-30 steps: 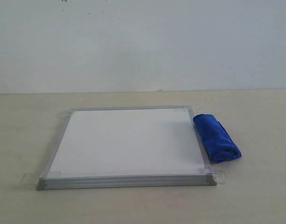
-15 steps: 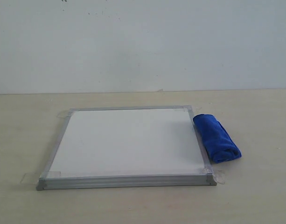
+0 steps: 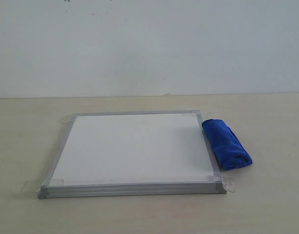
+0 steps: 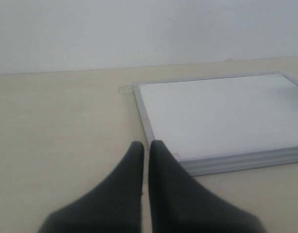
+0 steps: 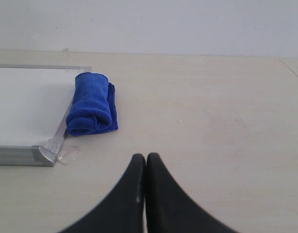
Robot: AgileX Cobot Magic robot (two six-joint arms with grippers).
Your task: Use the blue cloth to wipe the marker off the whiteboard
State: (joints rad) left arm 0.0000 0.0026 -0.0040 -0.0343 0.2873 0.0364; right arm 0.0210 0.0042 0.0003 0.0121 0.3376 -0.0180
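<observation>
The whiteboard (image 3: 132, 148) lies flat on the table with a silver frame and tape tabs at its corners. No marker lines show on its white face in any view. A rolled blue cloth (image 3: 226, 144) rests on the table against the board's right edge, and it also shows in the right wrist view as the blue cloth (image 5: 92, 104). My left gripper (image 4: 146, 144) is shut and empty, hovering near the board's near left corner (image 4: 175, 158). My right gripper (image 5: 145, 157) is shut and empty, over bare table short of the cloth. Neither gripper appears in the exterior view.
The pale wooden table (image 3: 266, 204) runs back to a plain white wall (image 3: 149, 44). Clear tape tabs (image 3: 31, 185) stick out from the board's corners onto the table.
</observation>
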